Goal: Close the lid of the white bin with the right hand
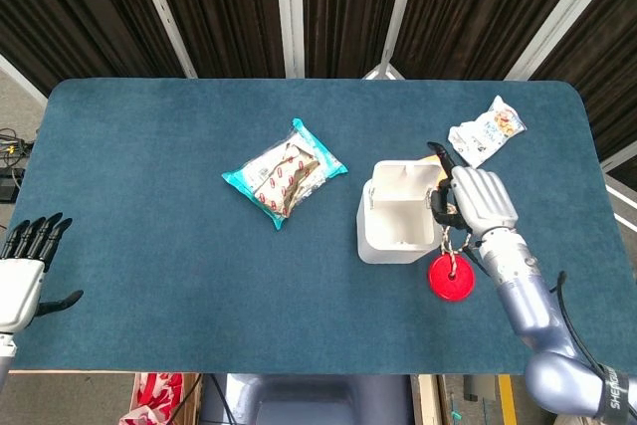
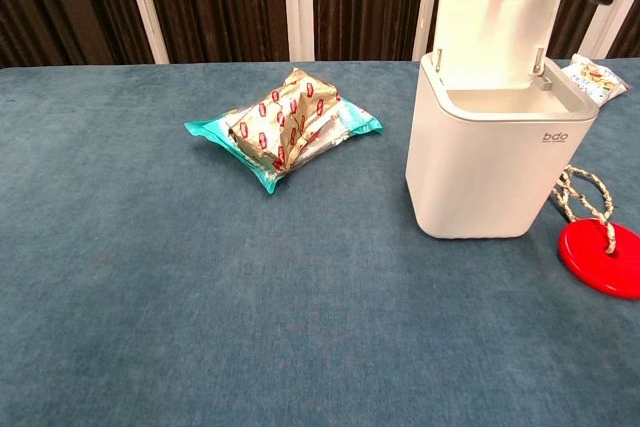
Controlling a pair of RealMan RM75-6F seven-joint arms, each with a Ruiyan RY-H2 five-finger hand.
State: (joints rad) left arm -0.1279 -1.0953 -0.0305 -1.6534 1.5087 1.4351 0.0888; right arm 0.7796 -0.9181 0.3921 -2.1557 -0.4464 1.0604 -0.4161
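At the far left our left hand [image 1: 22, 271] rests at the edge of the blue felt-covered bench [image 1: 149, 176], fingers spread and holding nothing; we judge it parked out of the way, since the job belongs to the other arm. Further along lies a crinkled foil snack pack with teal ends [image 1: 285, 172], flat on the soft nap. Right of centre stands the smooth white plastic bin [image 2: 495, 152], its hinged lid [image 2: 497, 22] upright and the box open. Our right hand [image 1: 475, 202] sits just beside the bin's right side near the lid, apparently empty; we cannot tell whether it touches. A red disc on a twisted rope [image 1: 451, 276] lies just beside the bin, and a white crisp packet [image 1: 486, 130] beyond.
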